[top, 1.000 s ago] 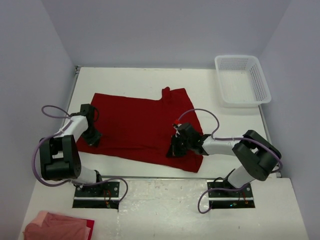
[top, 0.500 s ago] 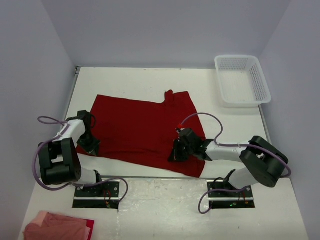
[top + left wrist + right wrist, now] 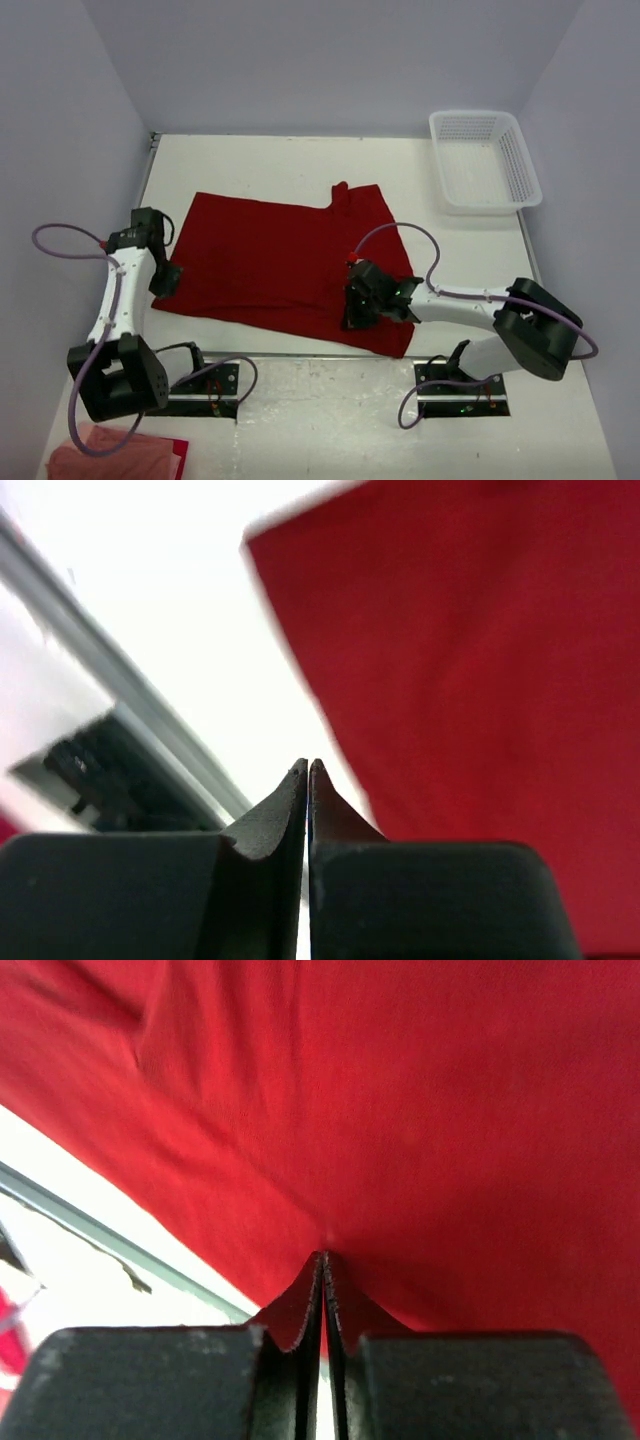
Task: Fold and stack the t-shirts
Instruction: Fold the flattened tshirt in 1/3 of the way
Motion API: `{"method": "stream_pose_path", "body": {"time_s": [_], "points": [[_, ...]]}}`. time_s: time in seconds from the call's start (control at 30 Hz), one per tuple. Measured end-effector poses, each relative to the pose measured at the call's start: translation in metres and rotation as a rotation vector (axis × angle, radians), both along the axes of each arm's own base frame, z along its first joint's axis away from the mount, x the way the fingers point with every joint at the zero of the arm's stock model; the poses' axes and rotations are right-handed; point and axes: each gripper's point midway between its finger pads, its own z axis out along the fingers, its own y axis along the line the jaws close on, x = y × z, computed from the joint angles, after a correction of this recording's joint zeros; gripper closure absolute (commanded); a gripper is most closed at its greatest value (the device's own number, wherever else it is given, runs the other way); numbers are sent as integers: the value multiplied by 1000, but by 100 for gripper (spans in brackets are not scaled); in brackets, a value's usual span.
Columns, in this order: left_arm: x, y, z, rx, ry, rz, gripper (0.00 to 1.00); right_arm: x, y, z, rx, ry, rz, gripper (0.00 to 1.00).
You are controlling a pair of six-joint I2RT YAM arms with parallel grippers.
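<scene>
A deep red t-shirt [image 3: 270, 260] lies spread flat across the middle of the table. My right gripper [image 3: 350, 315] is shut, and its tips [image 3: 323, 1256] press down onto the cloth [image 3: 400, 1090] close to the shirt's near edge. No fold shows between its jaws. My left gripper [image 3: 163, 283] is shut at the shirt's near left corner. In the left wrist view its tips [image 3: 308, 767] hang over bare white table just beside the red edge [image 3: 480, 660], holding nothing.
A white mesh basket [image 3: 485, 160] stands at the far right of the table. A pink cloth heap [image 3: 110, 455] lies on the lower shelf at the near left. The table's metal front rail [image 3: 90, 1225] runs just beyond the shirt's near edge.
My right gripper slid toward the near edge over the shirt, and the shirt's near right corner shifted with it. My left arm swung outward to the left, off the cloth.
</scene>
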Motion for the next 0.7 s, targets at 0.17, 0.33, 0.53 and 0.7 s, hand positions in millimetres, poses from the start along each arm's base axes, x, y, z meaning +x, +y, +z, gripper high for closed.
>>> {"method": "stream_pose_path", "body": {"time_s": [0.17,0.33,0.53,0.7], "points": [[60,17,113,138,-402,-31,100,-8,-1,41,-75,-56,53,47],[112,18,198,192,-708,-143,100,44,12,157,14,-280,1,3],[206,4,147,75,-670,-304,100,190,-41,214,-54,-409,-240,20],[244,-2,65,-28,-526,-349,99,301,-72,159,-205,-327,-269,47]]}}
